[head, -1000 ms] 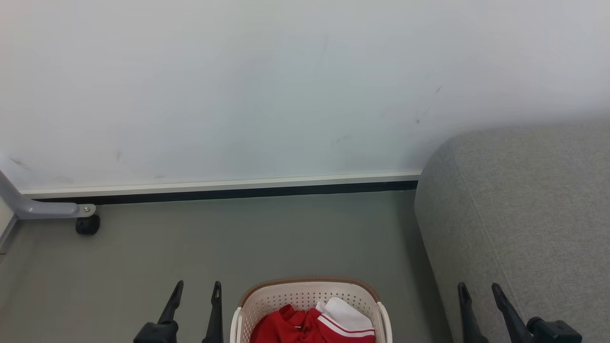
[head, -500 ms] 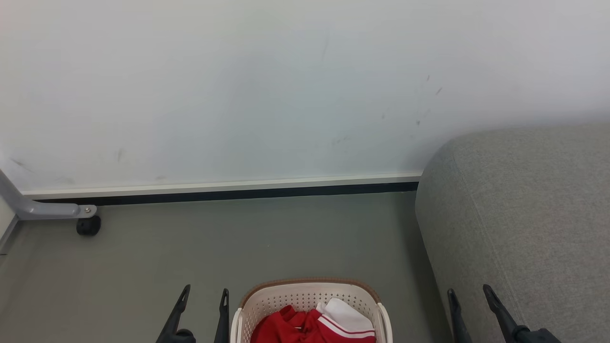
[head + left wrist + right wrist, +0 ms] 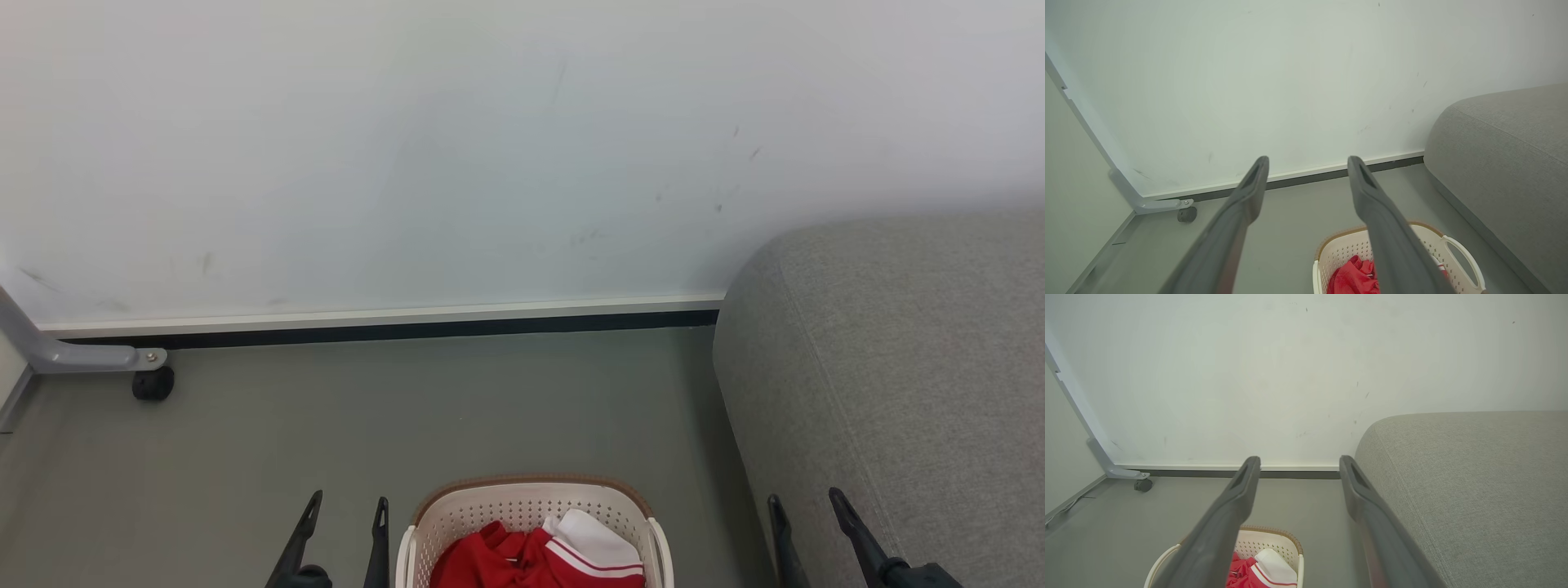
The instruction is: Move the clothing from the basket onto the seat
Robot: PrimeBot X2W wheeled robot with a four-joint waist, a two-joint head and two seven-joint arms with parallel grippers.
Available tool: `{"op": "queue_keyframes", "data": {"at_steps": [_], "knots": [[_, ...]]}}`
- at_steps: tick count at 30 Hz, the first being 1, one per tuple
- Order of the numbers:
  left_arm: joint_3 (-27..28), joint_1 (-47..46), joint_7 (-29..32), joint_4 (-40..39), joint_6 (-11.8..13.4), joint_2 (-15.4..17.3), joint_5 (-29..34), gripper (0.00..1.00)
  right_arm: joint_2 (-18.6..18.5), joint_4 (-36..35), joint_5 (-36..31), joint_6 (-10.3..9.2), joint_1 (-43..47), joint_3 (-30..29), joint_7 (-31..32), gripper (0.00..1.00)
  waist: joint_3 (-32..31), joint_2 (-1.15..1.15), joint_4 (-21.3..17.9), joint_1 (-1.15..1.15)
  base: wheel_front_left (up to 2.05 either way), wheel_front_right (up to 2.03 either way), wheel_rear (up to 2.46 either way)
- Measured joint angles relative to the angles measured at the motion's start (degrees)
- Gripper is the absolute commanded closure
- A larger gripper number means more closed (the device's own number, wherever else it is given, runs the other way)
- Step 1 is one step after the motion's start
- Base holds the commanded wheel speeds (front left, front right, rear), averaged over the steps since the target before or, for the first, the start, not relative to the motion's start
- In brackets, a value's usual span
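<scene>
Since left gripper (image 3: 349, 498) and right gripper (image 3: 802, 496) both gape wide, empty: risk = tip snagging basket (image 3: 531, 482) rim, tipping it, clothing (image 3: 498, 562) dumped on floor (image 3: 408, 408), not seat (image 3: 898, 367).

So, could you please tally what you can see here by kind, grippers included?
Grippers: 2, the left gripper and the right gripper, both open
Basket: 1
Clothing heap: 1, pieces too bunched to count
Sofa: 1
Wheeled frame leg: 1
Total: 6
</scene>
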Motion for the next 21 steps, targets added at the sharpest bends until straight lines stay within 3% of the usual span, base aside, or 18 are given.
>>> {"op": "queue_keyframes", "data": {"at_steps": [12, 21], "knots": [[0.7, 0.0, 0.0, -0.6, -0.1, 0.0, 0.0, 0.0, 0.1, -0.7, -0.1, 0.11, 0.1, -0.5, 0.0, 0.0, 1.5, 0.0, -0.2, 0.0, 0.0, 0.0, 0.0], [-0.9, -0.6, 0.0, -1.1, -1.6, 0.5, 1.0, 0.0, 0.0, -3.2, -0.6, 0.1, -0.1, -1.5, 0.0, 0.0, 5.4, 0.0, -0.8, 0.0, 0.0, 0.0, 0.0]]}}
